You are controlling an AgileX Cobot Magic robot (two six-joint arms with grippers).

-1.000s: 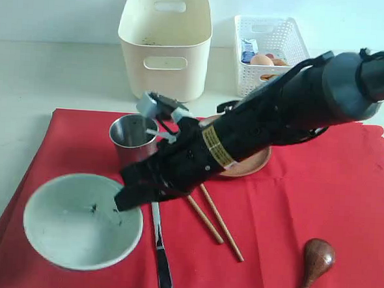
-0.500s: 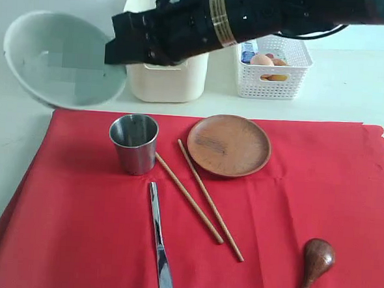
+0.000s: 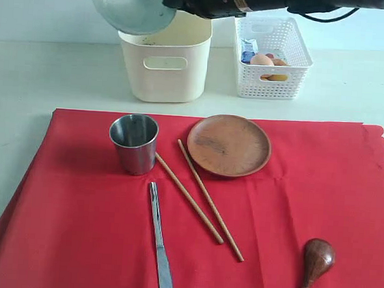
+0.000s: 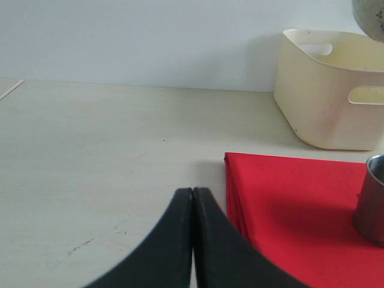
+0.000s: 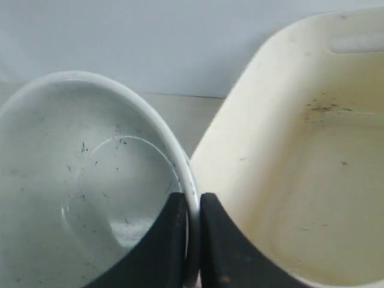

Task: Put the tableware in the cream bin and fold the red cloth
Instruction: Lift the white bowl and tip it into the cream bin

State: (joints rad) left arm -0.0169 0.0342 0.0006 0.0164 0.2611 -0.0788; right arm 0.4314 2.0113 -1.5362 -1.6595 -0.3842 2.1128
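pale green-white bowl [image 5: 90, 180] hangs tilted in the air, its rim pinched tight in my right gripper [image 5: 192, 207], up by the left corner of the cream bin [image 3: 164, 64]. my left gripper [image 4: 192, 201] is pressed closed on nothing, over the bare table [image 4: 90, 150] just beside the red cloth [image 3: 293, 189]. on the cloth lie the steel cup [image 3: 134, 142], brown plate [image 3: 229, 145], chopsticks [image 3: 201, 200], knife [image 3: 159, 246] and wooden spoon [image 3: 315, 259].

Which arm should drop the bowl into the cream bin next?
Right: the right gripper pinches the bowl rim at the cream bin; the left gripper sits shut and empty beside the red cloth.
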